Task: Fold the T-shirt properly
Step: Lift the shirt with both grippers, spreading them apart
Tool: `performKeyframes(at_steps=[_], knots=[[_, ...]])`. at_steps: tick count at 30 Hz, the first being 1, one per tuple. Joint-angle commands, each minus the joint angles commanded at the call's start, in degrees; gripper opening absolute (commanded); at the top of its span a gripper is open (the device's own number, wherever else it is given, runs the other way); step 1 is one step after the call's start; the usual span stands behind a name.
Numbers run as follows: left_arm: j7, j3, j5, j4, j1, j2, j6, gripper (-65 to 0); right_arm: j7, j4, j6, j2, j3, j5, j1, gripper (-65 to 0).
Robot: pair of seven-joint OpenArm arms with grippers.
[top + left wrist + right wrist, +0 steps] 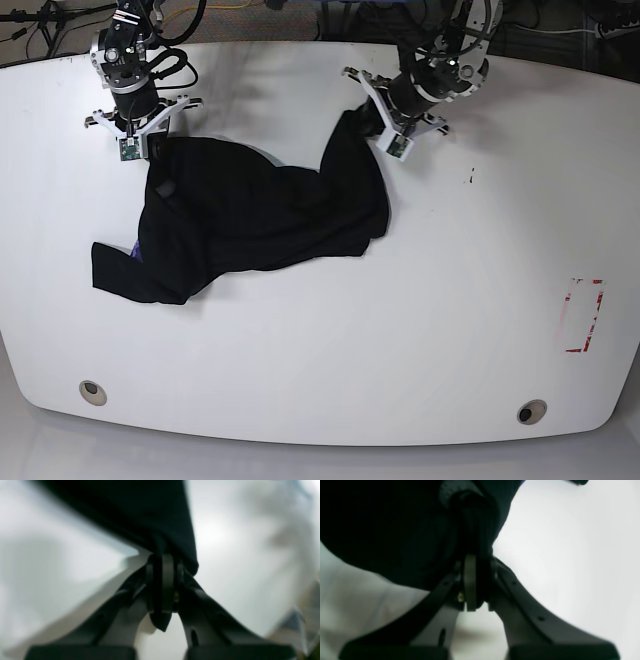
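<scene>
Pinching the black T-shirt [250,215] with both grippers: my left gripper [372,128] and right gripper [150,150] each clamp bunched cloth. Shirt sags crumpled on the white table [400,330]. No readable labels; red marking [583,315] near the table edge.

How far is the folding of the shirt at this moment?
Early stage. Done: both grippers have pinched the T-shirt, the left gripper and the right gripper each shut on bunched cloth. In hand: the shirt hangs between them over the table, crumpled. Left: spreading it flat and making every fold; no neat fold shows yet.
</scene>
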Motion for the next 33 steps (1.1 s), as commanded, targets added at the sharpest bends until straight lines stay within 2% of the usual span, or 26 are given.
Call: performKeyframes(at_steps=[3, 8, 12, 21, 28, 33], knots=[[0.00, -3.16, 0.00, 1.23, 0.26, -0.88, -0.62, -65.0, -0.09, -2.02, 0.00, 0.00, 0.00, 0.00, 1.67, -65.0], [0.09, -8.88, 0.00, 3.16, 0.26, -1.58, -5.63, -65.0, -0.26, -5.10, 0.00, 0.00, 0.00, -0.09, 4.75, -65.0], [0.09, -14.51, 0.00, 4.66, 0.26, -1.58, -7.91, -65.0, -0.35, -5.01, 0.00, 0.00, -0.09, -0.09, 6.07, -65.0], [0.09, -27.08, 0.00, 5.36, -0.18, -1.41, -13.89, -65.0, -2.90, -4.92, 0.00, 0.00, -4.57, 0.00, 10.99, -65.0], [0.18, -31.74, -0.09, 7.38, -2.29, -1.32, -14.42, -65.0, -2.99, -5.01, 0.00, -2.73, -4.75, -0.18, 16.62, -65.0], [0.18, -33.67, 0.00, 7.91, -5.45, -1.49, -14.42, -65.0, -3.16, -5.01, 0.00, -3.16, -5.01, -0.26, 20.48, -65.0]])
